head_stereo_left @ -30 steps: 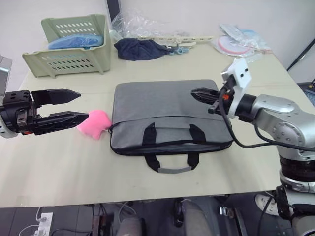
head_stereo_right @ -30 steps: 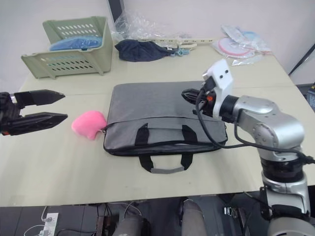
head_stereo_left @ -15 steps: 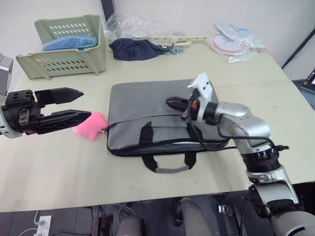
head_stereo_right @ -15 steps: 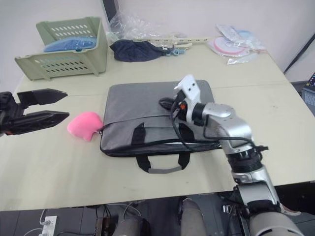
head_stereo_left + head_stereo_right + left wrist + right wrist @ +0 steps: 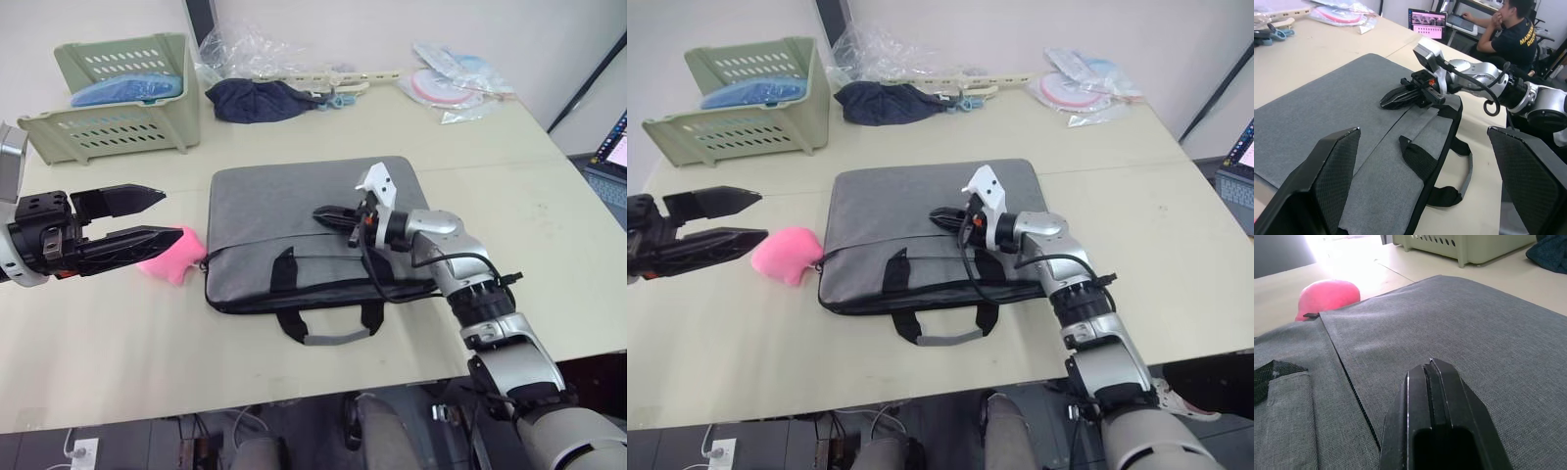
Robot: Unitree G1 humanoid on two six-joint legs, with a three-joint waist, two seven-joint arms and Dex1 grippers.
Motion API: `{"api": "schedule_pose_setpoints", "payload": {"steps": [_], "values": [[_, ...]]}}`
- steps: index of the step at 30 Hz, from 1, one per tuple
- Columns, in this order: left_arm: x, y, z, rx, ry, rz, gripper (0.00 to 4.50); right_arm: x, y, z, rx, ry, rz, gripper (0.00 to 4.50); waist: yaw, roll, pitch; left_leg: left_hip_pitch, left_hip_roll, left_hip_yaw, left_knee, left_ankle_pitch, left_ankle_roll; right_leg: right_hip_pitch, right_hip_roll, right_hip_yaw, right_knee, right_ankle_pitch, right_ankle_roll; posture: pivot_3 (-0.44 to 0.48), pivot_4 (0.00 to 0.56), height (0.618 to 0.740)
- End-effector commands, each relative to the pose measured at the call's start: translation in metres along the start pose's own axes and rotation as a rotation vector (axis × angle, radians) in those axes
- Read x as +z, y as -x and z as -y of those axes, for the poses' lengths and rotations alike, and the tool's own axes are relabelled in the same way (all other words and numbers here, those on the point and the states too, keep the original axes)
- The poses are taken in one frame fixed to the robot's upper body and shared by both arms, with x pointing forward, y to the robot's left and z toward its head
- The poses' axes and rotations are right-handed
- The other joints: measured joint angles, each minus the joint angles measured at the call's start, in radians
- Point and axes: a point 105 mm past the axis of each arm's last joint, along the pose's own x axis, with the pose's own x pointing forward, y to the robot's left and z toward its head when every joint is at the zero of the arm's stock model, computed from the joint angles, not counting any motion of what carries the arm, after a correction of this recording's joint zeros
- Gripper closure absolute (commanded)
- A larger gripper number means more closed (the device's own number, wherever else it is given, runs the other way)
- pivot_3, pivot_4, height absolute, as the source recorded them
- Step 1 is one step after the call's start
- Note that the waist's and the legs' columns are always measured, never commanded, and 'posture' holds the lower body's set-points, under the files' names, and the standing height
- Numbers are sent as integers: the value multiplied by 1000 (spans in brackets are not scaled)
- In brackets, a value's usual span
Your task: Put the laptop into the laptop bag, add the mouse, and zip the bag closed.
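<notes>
Two grippers are working over the worktop (image 5: 118, 333): the right gripper (image 5: 323, 212), fingers pressed together, is hovering low over the grey bag (image 5: 284, 211); the left gripper (image 5: 162, 215), spread wide, is hanging beside the pink plush (image 5: 168, 264).

A broad beige table (image 5: 294, 362) runs across the room, its top scuffed here and there. Behind its far edge stands a plain white wall (image 5: 323, 24), with a dark upright panel (image 5: 199, 22) against it near the far left corner. Under the near edge lies a dark floor (image 5: 127, 446) with a white power strip (image 5: 82, 452) and loose cables. In the left wrist view, a person (image 5: 1513, 34) sits at a desk beyond the table, by a lit laptop screen (image 5: 1427, 22).
</notes>
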Motion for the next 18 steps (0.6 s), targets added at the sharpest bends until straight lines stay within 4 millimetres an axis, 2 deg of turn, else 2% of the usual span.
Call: {"api": "schedule_pose_setpoints", "payload": {"steps": [1,7,12,18], "values": [[6,3,4,9,-38,17,0,-40,0,-12,50,-56,-97,4403,1,-1,-1,0,0,0,0,0,0,0,0,0,0,0,0,0,150,740],[3,0,3,12,-35,14,0,-68,-2,-17,90,-57,-183,4403,1,-7,-5,0,0,0,0,0,0,2,0,1,2,0,0,0,150,740],[-1,1,-2,35,-14,29,0,-69,-4,-16,94,-57,-185,4403,1,-10,-11,2,1,0,0,0,-1,3,0,1,2,-1,-1,0,150,740],[-16,11,-16,109,35,38,0,-71,-5,-16,93,-83,-180,4403,-2,-11,-15,8,1,1,0,0,-2,4,1,2,3,-1,-2,0,150,740]]}}
